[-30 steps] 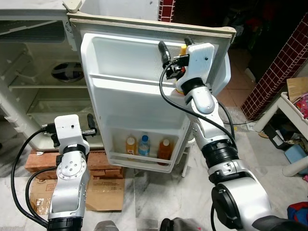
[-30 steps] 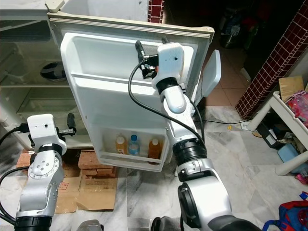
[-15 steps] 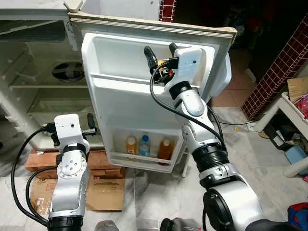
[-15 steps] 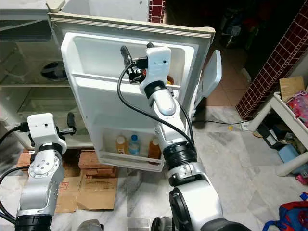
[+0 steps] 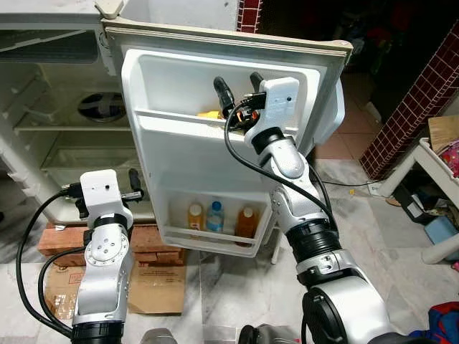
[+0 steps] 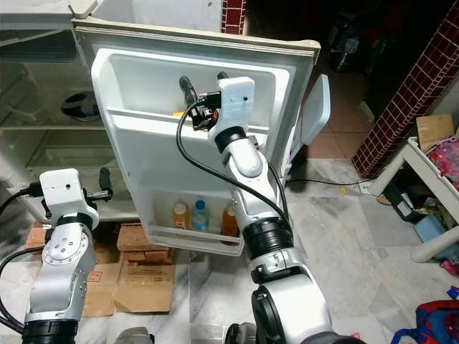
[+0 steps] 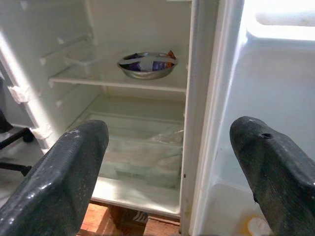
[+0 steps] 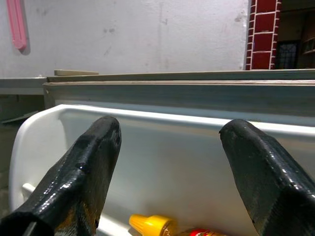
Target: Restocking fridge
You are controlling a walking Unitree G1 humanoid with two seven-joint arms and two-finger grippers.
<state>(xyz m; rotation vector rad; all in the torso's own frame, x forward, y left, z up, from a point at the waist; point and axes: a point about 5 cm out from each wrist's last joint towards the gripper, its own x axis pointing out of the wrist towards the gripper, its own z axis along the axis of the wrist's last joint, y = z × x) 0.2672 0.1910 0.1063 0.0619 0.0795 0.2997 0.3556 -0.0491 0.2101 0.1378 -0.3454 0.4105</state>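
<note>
The right wrist view catches a yellow-capped bottle (image 8: 162,227) lying in the upper door shelf (image 5: 179,122), just below the right tool (image 8: 167,167), whose fingers are spread. The left tool (image 7: 167,172), also spread, faces a steel bowl (image 7: 146,65) inside the fridge.

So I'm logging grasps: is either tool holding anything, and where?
Nothing held: right tool open above the yellow-capped bottle; left tool open.

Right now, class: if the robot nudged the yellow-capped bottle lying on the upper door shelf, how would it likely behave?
The bottle seems to lie on its side, so it would probably roll along the door shelf. It looks like small plastic, likely light and not fragile. The open right gripper above it could easily knock it sideways.
</note>
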